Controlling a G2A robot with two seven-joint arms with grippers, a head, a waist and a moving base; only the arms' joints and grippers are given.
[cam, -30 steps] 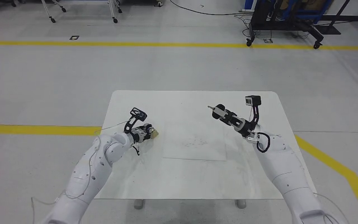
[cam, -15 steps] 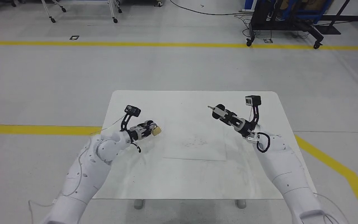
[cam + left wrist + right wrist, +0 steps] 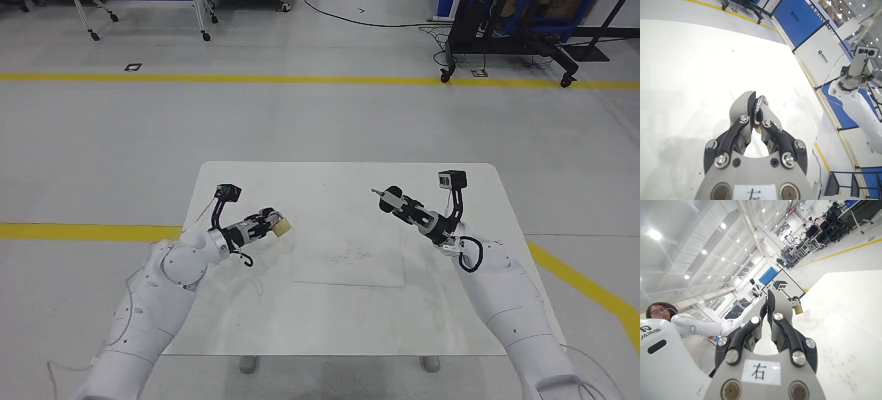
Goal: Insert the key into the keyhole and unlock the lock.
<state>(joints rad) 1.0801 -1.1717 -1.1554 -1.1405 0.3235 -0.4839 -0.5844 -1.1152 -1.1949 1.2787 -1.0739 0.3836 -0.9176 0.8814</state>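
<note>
Now the left gripper (image 3: pixel 756 106) is clamping the lock (image 3: pixel 798 309) by its shackle, well apart leftward from the key (image 3: pixel 376 191) that the right gripper (image 3: pixel 768 300) is pinching.

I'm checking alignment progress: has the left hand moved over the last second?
Yes. In the top view the left hand, holding the lock, has shifted toward the table's far edge and centre.

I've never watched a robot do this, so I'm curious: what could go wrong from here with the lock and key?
1. The left gripper pinches the lock only by its thin shackle, so it may swing when pushed.
2. The key in the right gripper is thin and far off; its aim might miss.
</note>
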